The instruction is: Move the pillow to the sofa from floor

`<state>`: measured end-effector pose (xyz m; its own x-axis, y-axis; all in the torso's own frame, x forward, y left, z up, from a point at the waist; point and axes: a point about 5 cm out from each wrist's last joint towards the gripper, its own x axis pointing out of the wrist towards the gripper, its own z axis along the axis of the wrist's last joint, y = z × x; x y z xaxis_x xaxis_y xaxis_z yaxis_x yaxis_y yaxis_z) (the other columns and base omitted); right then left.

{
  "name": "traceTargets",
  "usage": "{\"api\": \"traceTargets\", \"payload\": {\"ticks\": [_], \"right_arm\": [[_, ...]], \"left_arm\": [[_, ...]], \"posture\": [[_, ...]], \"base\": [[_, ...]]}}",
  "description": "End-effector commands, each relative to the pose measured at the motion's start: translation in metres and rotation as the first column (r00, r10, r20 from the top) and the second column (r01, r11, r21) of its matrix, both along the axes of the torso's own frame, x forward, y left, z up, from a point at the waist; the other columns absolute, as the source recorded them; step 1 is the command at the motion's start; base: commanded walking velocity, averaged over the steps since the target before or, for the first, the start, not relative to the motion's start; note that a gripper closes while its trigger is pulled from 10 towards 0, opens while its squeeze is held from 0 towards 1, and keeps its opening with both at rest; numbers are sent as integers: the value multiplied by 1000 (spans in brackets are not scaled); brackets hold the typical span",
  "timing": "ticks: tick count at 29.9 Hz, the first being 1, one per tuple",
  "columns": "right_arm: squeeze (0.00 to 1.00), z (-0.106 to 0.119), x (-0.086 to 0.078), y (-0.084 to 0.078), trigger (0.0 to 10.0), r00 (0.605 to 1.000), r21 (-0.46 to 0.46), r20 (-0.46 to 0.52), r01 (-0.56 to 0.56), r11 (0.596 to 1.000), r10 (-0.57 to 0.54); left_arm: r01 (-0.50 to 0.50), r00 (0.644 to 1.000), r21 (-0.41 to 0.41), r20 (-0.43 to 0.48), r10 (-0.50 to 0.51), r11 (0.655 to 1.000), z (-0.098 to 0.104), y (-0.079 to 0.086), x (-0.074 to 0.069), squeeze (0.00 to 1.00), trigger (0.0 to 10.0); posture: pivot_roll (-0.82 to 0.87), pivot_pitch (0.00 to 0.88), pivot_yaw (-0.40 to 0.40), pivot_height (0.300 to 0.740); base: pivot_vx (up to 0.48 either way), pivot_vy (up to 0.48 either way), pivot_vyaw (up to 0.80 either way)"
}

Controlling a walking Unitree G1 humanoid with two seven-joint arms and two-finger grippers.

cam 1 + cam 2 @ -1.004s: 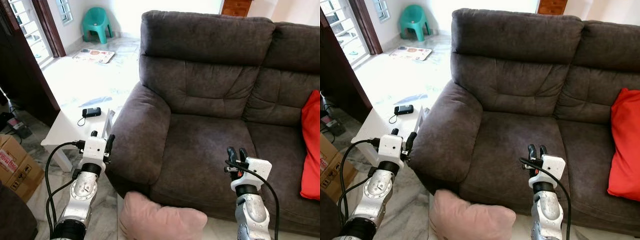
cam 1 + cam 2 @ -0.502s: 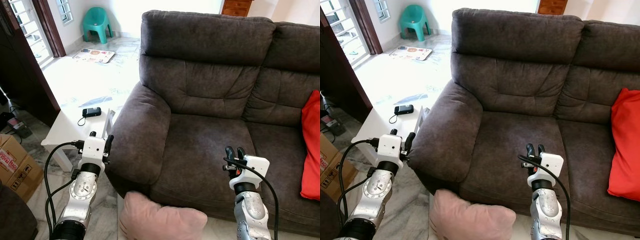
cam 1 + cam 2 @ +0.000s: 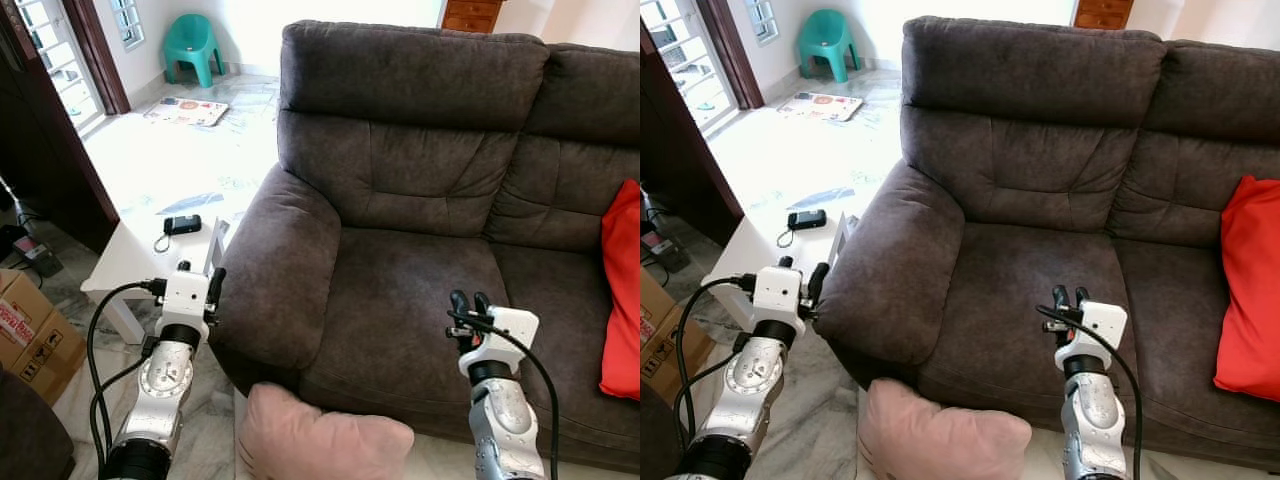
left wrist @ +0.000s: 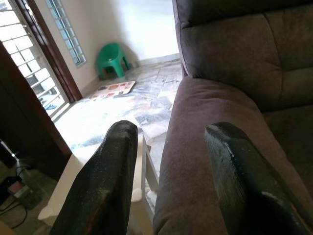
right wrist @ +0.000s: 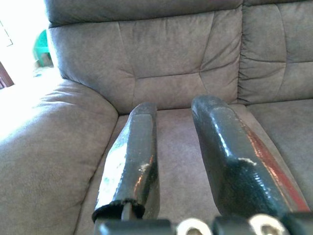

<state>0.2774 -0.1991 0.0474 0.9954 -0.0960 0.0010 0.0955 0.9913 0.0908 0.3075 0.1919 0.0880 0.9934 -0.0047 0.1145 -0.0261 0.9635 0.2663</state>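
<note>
A dark brown sofa [image 3: 420,200] is seen ahead, and a pink pillow [image 3: 320,438] lies on the floor [image 3: 215,420] just in front of its left seat, close under the front edge. The left pincer [image 3: 200,283] is held beside the sofa's left armrest [image 3: 275,270], its two black fingers [image 4: 105,181] parted with nothing between them. The right pincer [image 3: 468,302] is raised over the front of the left seat cushion [image 3: 410,300], its fingers [image 5: 134,152] also spread apart and empty. A red cushion [image 3: 622,290] rests on the sofa's right seat. To the left of the armrest a white surface [image 3: 150,250] carries a small black device [image 3: 183,224]. A cardboard box [image 3: 30,335] sits further left of the sofa, and a green plastic chair [image 3: 192,45] stands well beyond it.
</note>
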Motion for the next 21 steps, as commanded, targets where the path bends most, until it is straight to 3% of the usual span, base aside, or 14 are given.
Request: {"api": "traceTargets", "payload": {"ticks": [1, 15, 21], "right_arm": [[0, 6, 2, -1, 10000, 1000, 1, 17, -3, 1000, 3], [0, 7, 3, -2, 10000, 1000, -5, 6, -14, 1000, 14], [0, 8, 4, -1, 10000, 1000, -5, 4, -20, 1000, 20]], "left_arm": [[-5, 1000, -6, 9, 5, 1000, 3, 0, 1, 0, 10000], [-8, 1000, -10, 6, 9, 1000, 3, -1, 1, 0, 10000], [-10, 1000, -14, 7, 10, 1000, 3, -2, 1, 0, 10000]], "posture": [[46, 0, -45, 740], [44, 0, -50, 740], [43, 0, -51, 708]], "base": [[0, 0, 0], [0, 0, 0], [0, 0, 0]]}}
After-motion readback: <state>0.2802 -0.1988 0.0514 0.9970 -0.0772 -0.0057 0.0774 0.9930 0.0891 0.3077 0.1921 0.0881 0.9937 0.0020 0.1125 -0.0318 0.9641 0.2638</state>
